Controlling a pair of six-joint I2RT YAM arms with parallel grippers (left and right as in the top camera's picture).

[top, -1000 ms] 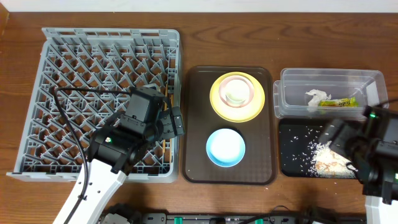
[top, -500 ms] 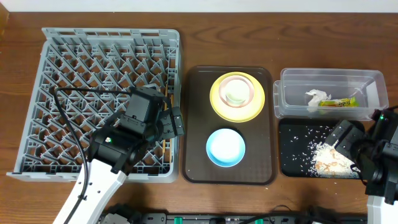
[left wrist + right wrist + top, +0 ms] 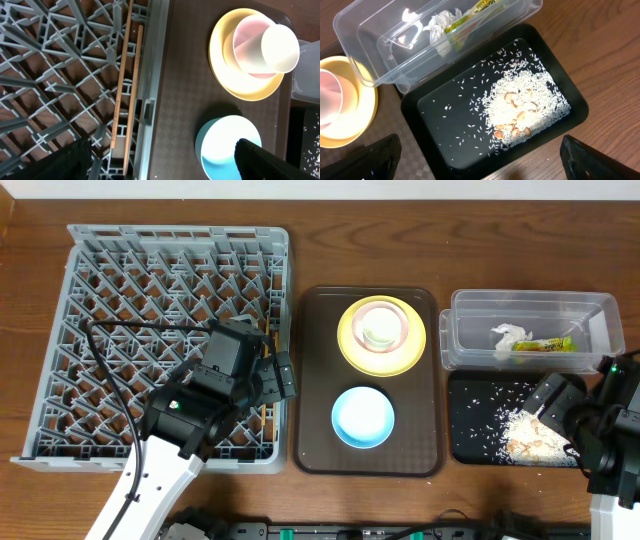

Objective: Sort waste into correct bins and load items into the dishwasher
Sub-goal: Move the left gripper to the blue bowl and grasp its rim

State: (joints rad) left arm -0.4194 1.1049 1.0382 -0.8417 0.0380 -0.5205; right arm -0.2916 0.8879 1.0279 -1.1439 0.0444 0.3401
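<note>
2 chopsticks [image 3: 121, 75] lie parallel along the rack [image 3: 159, 50] wall; left tool [image 3: 167, 165], right tool [image 3: 485, 167] gape empty.

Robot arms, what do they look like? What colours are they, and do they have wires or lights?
Both are mostly black and blocky. The left arm has a white lower section, a small green light and a thin black cable looping from it. The right arm is black with a white base and a green light too. Each ends in two dark, blunt fingers.
</note>
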